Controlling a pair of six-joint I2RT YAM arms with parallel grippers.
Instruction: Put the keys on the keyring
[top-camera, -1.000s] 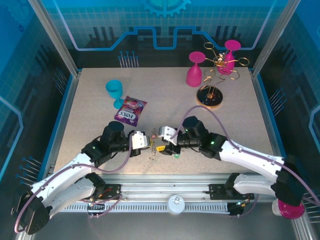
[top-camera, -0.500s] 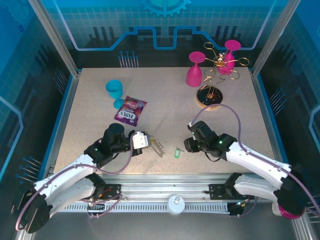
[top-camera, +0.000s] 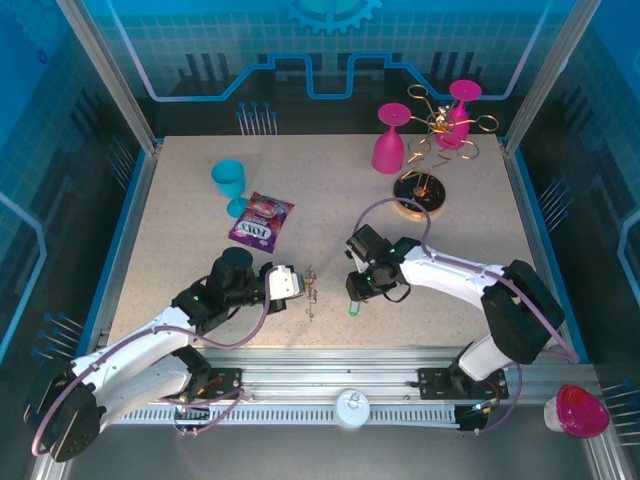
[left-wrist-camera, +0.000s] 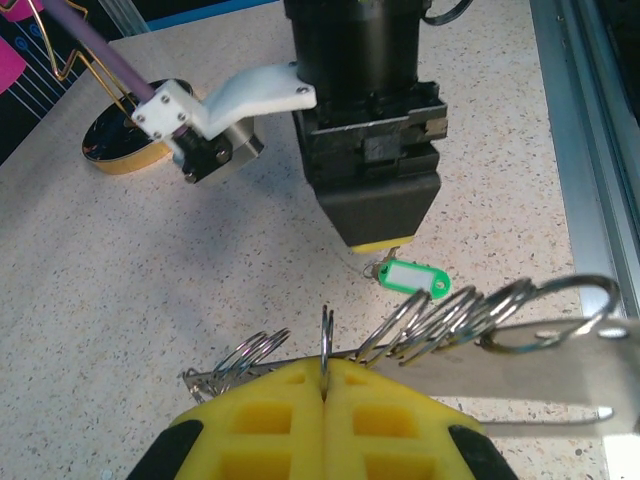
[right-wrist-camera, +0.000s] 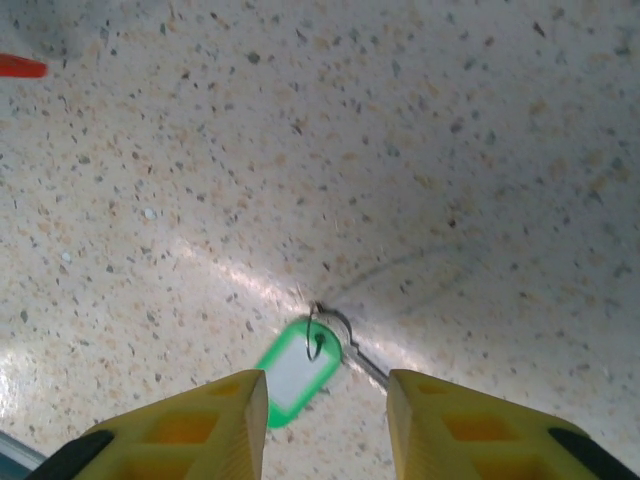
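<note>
Top view: my left pincer (top-camera: 297, 285) is clamped shut on the keyring (top-camera: 312, 291), presenting it toward the other arm so a key can be threaded. My right pincer (top-camera: 353, 292) hangs just over the green-tag key (top-camera: 353, 309) on the counter (top-camera: 180, 240). The snack packet (top-camera: 260, 222), teal cup (top-camera: 228, 183), pink glasses (top-camera: 389, 150) and gold rack (top-camera: 445, 125) sit well apart — nothing blocks.

Left wrist: yellow pads (left-wrist-camera: 270, 415) pinch the ring's edge, with the green key lying just beyond.

Right wrist: jaws half wide, straddling the green tag, not gripping. A red sliver (right-wrist-camera: 18, 66) at the corner — probably the other key's tag.
</note>
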